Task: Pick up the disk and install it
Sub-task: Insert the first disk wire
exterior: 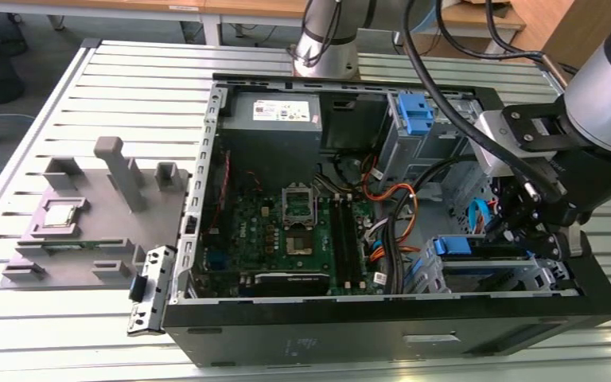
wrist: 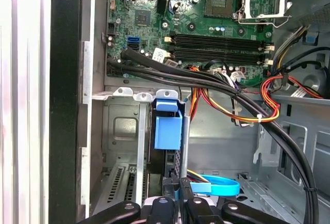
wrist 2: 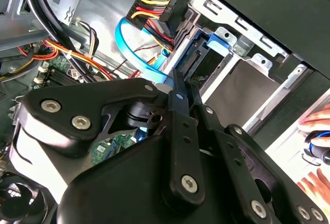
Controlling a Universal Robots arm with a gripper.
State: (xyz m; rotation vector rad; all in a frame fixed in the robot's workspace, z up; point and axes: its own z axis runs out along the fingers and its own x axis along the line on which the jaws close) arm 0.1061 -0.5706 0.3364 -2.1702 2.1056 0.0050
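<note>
The disk sits edge-on in the drive cage (exterior: 496, 274) at the case's corner on the exterior view's right, its blue carrier frame (exterior: 477, 247) showing along the top. In the first wrist view the blue carrier tab (wrist: 168, 127) stands above the disk's dark edge (wrist: 161, 168). My gripper (exterior: 528, 231) hangs just over that cage. In both wrist views its two black fingers (wrist 2: 179, 96) lie close together, the gripper (wrist: 177, 190) shut, tips right at the disk's connector end (wrist 2: 195, 61). Whether they clasp the disk's edge is hidden.
The open computer case (exterior: 391, 322) lies on a slatted table (exterior: 61, 334). Cable bundles (wrist: 242, 97) and a blue ribbon cable (wrist 2: 135, 53) cross beside the cage. A second blue carrier (exterior: 416, 111) sits in the upper bay, and a grey fixture (exterior: 83, 215) lies beside the case. A hand (wrist 2: 315, 122) rests outside the case.
</note>
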